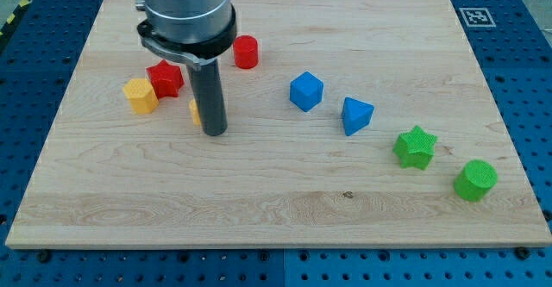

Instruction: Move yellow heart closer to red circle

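The red circle [246, 52] stands near the board's top, just right of the arm's body. The yellow heart [196, 111] is mostly hidden behind my rod; only a sliver of yellow shows at the rod's left side. My tip [214, 134] rests on the board right against that sliver, on its right and lower side. The red circle lies up and to the right of the tip.
A red star [165, 79] and a yellow hexagon [140, 96] sit left of the rod. A blue cube [306, 90], a blue triangle-like block [355, 115], a green star [415, 146] and a green cylinder [475, 180] trail toward the lower right of the wooden board [259, 209].
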Available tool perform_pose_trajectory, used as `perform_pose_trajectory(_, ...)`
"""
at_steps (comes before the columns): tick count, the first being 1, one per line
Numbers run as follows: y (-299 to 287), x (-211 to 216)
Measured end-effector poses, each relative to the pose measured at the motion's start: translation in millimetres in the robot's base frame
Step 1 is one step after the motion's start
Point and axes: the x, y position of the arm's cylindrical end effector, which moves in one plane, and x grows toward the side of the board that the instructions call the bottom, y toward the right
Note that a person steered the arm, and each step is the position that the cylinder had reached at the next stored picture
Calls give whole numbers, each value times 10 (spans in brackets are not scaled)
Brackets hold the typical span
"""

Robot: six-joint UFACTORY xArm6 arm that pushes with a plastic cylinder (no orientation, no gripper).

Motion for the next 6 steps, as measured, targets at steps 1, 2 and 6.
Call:
perform_pose_trajectory(1,-201,13)
perform_pose_trajectory(2,-253,71)
perform_pose_trajectory(6,-255,-318)
